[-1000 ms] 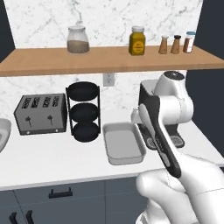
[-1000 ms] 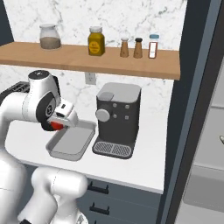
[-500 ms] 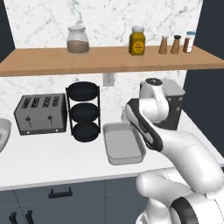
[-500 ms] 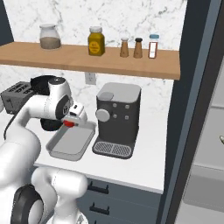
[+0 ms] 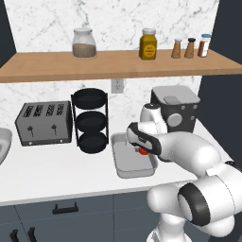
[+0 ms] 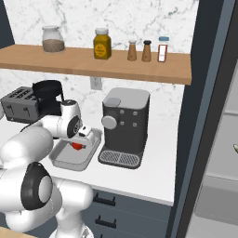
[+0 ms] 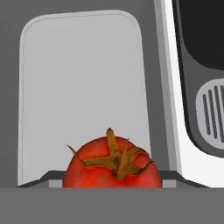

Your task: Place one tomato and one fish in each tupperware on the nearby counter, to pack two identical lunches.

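Red is the marker for the step in hand: a tomato (image 7: 112, 164) sits between the fingers, stem side toward the hand camera, so the gripper (image 5: 141, 149) is pinching the tomato, not standing spread. In both base views the red ball shows at the tip of the arm, above the inside of a light-grey tupperware (image 5: 124, 168).

Position of parts, near to far:
- The tabletop (image 5: 47, 172) is a white worktop over dark drawers with black handles.
- The tupperware lies on it toward the right, just left of a dark coffee machine (image 6: 124, 125). Its floor looks bare in the hand view; no fish can be seen anywhere in these pictures.
- A black three-tier rack (image 5: 90, 120) stands just left of and behind the tray, and a toaster (image 5: 44, 124) stands further left.
- On the wall shelf (image 5: 113, 64) beyond stand jars and small shakers.

Step in hand, as judged: carrying the first tomato to a tray, at the point of release. Whether the tomato is touching the tray floor or hanging above it cannot be told.

Next move, as judged: lower until the tomato rests inside the rim, toward the middle, then part the fingers and lift straight up. A round tomato may roll, so release low. A second tray is not in sight from here.
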